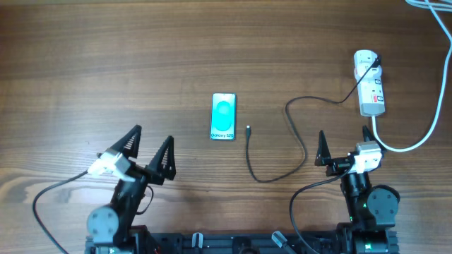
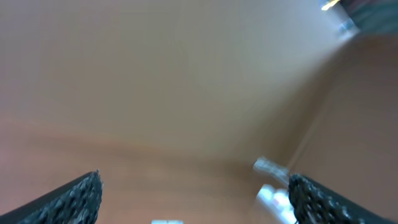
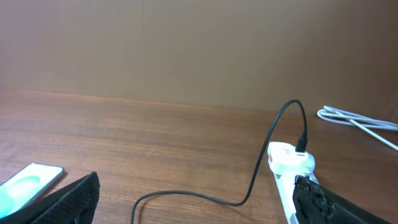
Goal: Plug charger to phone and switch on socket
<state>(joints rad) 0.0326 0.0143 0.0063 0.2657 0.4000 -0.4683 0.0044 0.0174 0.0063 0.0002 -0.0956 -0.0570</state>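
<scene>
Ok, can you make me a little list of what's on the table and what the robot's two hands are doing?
table: brown wooden tabletop
phone: small flat smartphone with glowing teal screen, mid-table, nothing plugged in
charger: thin black cable; its plug tip lies right of the phone, not touching
socket: white elongated power strip, far right, with a thick white cord
left gripper: open, empty
right gripper: open, empty, near the strip
</scene>
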